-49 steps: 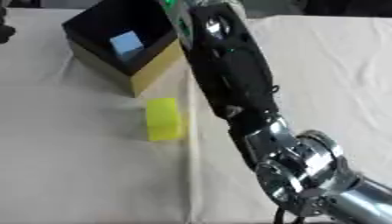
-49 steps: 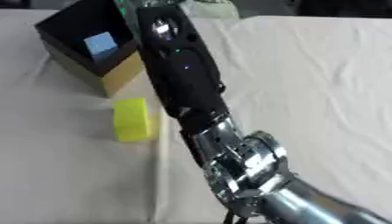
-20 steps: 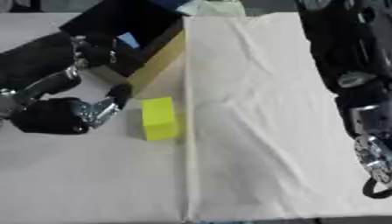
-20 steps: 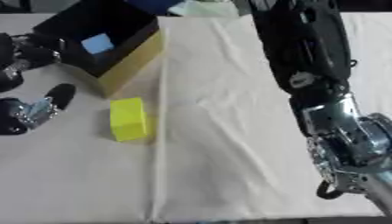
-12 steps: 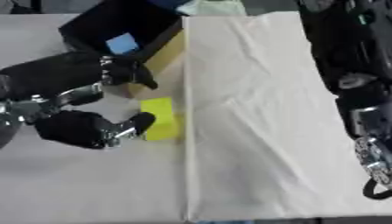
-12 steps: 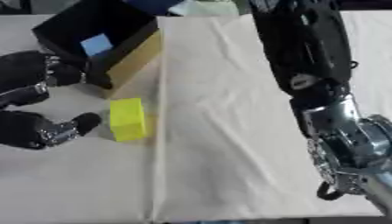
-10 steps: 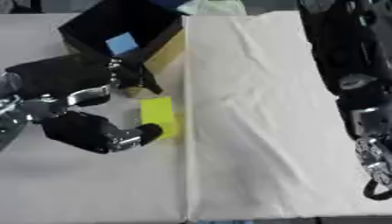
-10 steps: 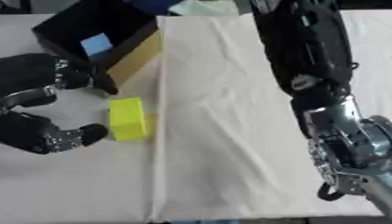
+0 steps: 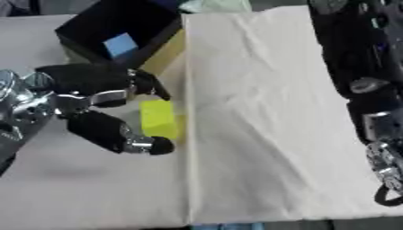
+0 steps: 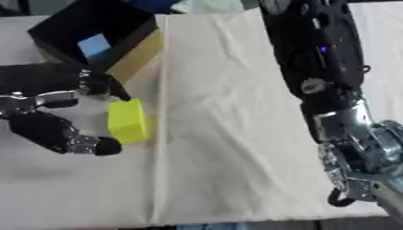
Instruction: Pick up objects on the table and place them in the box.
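Yellow block [image 9: 158, 119] lies mid-left of frame on the cloth-covered bench [image 9: 260, 112], just below the box [image 9: 118, 38], w/ a small gap between them. Box sits upper left: black inside, yellow outer wall, a light blue piece [image 9: 120, 44] already on its floor.

Left hand [image 9: 94, 105] comes in from left edge and is still above the block, not yet around it: upper fingers reach across just above its top end, thumb tip shows near its lower end in view. Hand looks partly spread, open above the block and not pinching it; pads don't touch it yet. Block still flat on the bench, not lifted.

Right arm runs down the right side of frame from the top; right hand isn't in either view, so nothing to say re its fingers.

Step in hand, as I read it: closing in for the pick of the yellow block, i.e. approach stage, no carry yet. Next move prob. calls for lowering the open hand to the block, drawing thumb and fingers together on the block's ends, lifting it off the cloth, then taking it up and slightly left over the box opening, clear of the near yellow wall, before letting go.
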